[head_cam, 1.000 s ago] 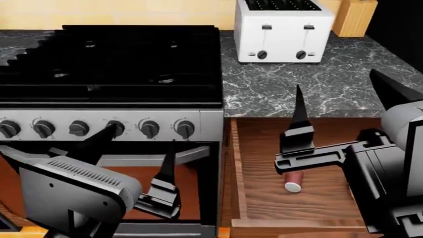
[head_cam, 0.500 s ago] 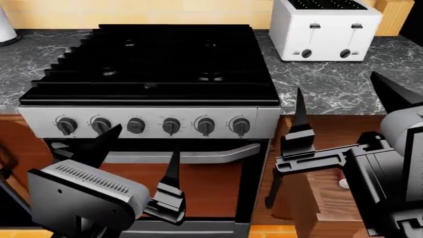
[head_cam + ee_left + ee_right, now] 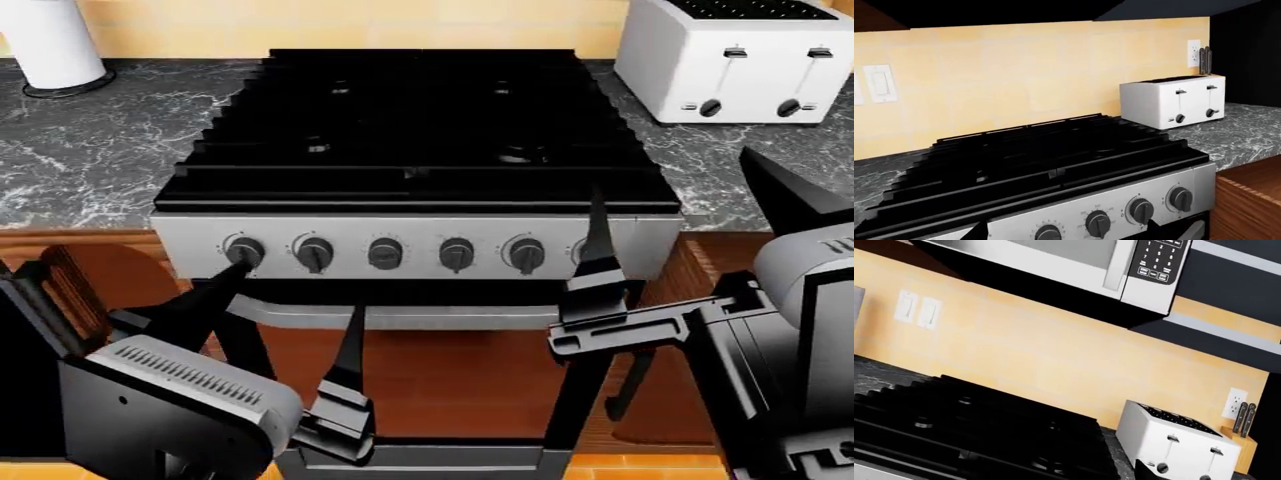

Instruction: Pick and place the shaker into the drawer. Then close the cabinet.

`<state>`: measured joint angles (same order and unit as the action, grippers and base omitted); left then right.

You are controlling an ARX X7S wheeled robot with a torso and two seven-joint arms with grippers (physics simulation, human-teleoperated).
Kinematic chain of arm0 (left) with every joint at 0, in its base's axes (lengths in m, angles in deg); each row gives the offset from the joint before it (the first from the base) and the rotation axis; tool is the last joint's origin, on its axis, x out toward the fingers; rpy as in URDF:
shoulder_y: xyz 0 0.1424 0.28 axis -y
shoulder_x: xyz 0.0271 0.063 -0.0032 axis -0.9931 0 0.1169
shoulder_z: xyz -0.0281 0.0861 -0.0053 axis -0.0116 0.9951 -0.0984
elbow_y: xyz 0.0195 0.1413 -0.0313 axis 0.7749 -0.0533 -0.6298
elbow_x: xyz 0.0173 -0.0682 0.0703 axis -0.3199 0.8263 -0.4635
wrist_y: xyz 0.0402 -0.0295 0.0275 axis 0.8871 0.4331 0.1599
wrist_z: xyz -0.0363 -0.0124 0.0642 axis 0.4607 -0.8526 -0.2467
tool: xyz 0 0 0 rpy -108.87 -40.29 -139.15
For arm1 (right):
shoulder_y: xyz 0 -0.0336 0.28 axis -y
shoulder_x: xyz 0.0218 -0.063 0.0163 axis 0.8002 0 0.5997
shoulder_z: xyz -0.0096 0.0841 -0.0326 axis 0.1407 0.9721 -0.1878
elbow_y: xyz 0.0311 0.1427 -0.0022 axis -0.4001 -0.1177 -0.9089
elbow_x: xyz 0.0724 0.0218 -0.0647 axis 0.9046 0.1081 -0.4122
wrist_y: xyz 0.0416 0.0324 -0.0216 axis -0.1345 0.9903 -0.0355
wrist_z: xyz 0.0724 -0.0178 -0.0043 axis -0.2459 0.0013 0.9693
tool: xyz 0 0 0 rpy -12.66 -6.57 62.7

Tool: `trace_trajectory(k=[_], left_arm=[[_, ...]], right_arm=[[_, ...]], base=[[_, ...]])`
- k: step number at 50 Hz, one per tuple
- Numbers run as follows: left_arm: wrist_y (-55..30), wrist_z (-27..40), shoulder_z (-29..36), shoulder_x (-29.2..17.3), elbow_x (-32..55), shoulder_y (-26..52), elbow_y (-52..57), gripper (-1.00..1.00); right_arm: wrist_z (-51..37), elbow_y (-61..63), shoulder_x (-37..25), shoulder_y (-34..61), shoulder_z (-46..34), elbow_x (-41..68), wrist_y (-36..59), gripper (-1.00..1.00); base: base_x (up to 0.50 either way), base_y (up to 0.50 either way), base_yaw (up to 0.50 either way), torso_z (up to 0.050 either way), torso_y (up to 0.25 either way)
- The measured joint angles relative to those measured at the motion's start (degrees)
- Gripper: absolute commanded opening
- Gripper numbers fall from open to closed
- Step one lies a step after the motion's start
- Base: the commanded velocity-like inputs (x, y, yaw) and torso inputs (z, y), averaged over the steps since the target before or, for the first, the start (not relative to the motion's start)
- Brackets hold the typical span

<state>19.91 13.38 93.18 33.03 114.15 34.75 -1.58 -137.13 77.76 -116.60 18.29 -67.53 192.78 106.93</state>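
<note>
Stove (image 3: 414, 120) is now centred in the head view, with the toaster (image 3: 741, 60) in the top right corner of the picture. One second ago the open drawer filled the space below the right end effector (image 3: 694, 230), and the shaker was seen lying on its side on the drawer floor. The view has since swung away from that side. The shaker is no longer shown in any view and is judged to remain inside the drawer. Of the drawer (image 3: 1247, 200), only a wooden wall is shown in the left wrist view, standing out beside the stove front, on the right end effector's side. It is therefore judged to be open. Both end effectors are spread and nothing is held between their fingers. The left end effector (image 3: 274, 330) is held in front of the oven door. Placement is judged complete and closing is not yet done. For that step, the drawer front must be brought back within reach.
</note>
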Motion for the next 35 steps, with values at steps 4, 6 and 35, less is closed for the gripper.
trace_trajectory(k=[4, 6, 35], left_arm=[[0.5, -0.1, 0.4, -0.2, -0.4, -0.1, -0.1, 1.0], [0.7, -0.1, 0.7, -0.2, -0.5, -0.2, -0.2, 1.0], [2.4, 0.0, 2.8, -1.0, -1.7, -0.3, -0.9, 1.0]], right_arm=[[-0.4, -0.1, 0.6, 0.0, 0.6, 0.6, 1.0, 1.0], [-0.6, -0.1, 0.8, 0.0, 0.9, 0.8, 1.4, 1.0], [-1.9, -0.6, 2.7, -0.2, 3.2, 2.8, 4.6, 1.0]], base=[[0.0, 0.5, 0.0, 0.0, 0.0], [0.0, 0.5, 0.0, 0.0, 0.0], [0.0, 0.5, 0.0, 0.0, 0.0]])
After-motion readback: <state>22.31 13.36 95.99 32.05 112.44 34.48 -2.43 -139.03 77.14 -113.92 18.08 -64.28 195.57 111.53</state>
